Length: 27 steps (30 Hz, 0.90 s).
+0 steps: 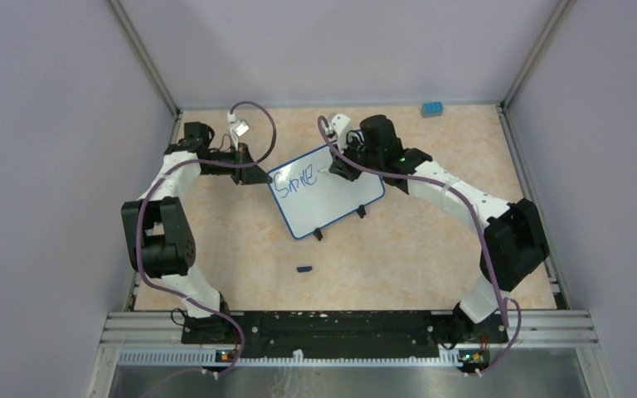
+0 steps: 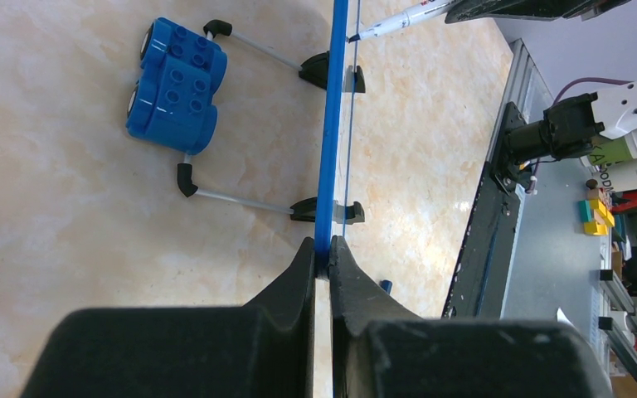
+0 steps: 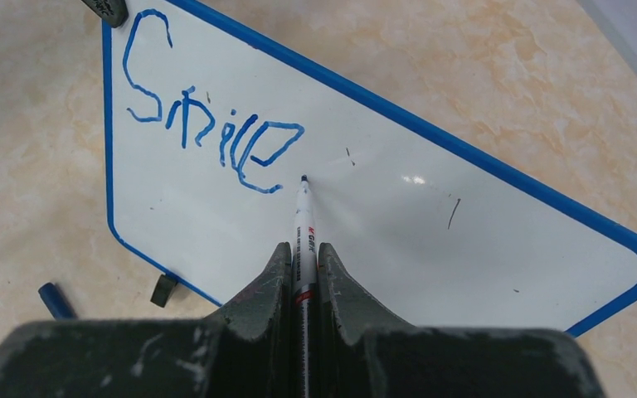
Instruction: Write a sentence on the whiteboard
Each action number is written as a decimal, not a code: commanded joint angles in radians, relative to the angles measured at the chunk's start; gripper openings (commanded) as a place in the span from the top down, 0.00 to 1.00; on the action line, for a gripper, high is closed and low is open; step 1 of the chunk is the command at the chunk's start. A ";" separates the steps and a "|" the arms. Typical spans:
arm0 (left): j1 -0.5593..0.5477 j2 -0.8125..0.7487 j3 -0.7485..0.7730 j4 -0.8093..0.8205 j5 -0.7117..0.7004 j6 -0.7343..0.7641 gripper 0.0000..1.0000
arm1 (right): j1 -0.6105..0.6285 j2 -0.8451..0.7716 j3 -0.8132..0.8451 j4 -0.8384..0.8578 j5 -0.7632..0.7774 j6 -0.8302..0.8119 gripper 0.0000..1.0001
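The whiteboard (image 1: 340, 203) stands tilted on the table, white with a thin blue frame. One blue handwritten word, "Smile" (image 3: 207, 133), is all of the sentence that shows on it. My left gripper (image 2: 322, 249) is shut on the board's blue edge (image 2: 332, 124), which the left wrist view shows edge-on. My right gripper (image 3: 303, 253) is shut on a white marker (image 3: 303, 220). The marker's blue tip rests at the board's face just right of the last letter. From above, the left gripper (image 1: 257, 176) is at the board's left corner and the right gripper (image 1: 342, 166) is over its upper edge.
A blue marker cap (image 1: 303, 269) lies on the table in front of the board. A blue toy brick (image 1: 431, 109) sits near the back wall, behind the board. Two black feet (image 1: 318, 234) prop the board. Grey walls close in the table.
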 commanded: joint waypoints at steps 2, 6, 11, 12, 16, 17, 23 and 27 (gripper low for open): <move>-0.019 -0.014 0.021 -0.002 -0.012 0.031 1.00 | -0.005 -0.026 0.003 -0.029 -0.062 -0.017 1.00; -0.018 -0.016 0.020 0.005 -0.011 0.023 0.95 | -0.004 -0.058 -0.004 -0.050 -0.179 -0.010 1.00; -0.018 -0.025 0.020 0.013 -0.012 0.009 0.79 | -0.009 -0.089 0.004 -0.035 -0.223 0.026 1.00; -0.019 -0.026 0.021 0.013 -0.012 0.010 0.75 | -0.013 -0.093 0.003 -0.027 -0.221 0.028 1.00; -0.018 -0.032 0.022 0.010 -0.013 0.007 0.65 | -0.034 -0.097 -0.006 0.009 -0.166 0.022 1.00; -0.019 -0.032 0.025 0.010 -0.014 0.006 0.64 | -0.039 -0.096 -0.011 0.021 -0.155 0.020 1.00; -0.019 -0.031 0.022 0.011 -0.011 0.004 0.62 | -0.044 -0.083 -0.025 0.050 -0.111 -0.001 1.00; -0.018 -0.025 0.019 0.012 -0.013 0.005 0.67 | -0.043 -0.079 -0.025 0.060 -0.101 -0.005 1.00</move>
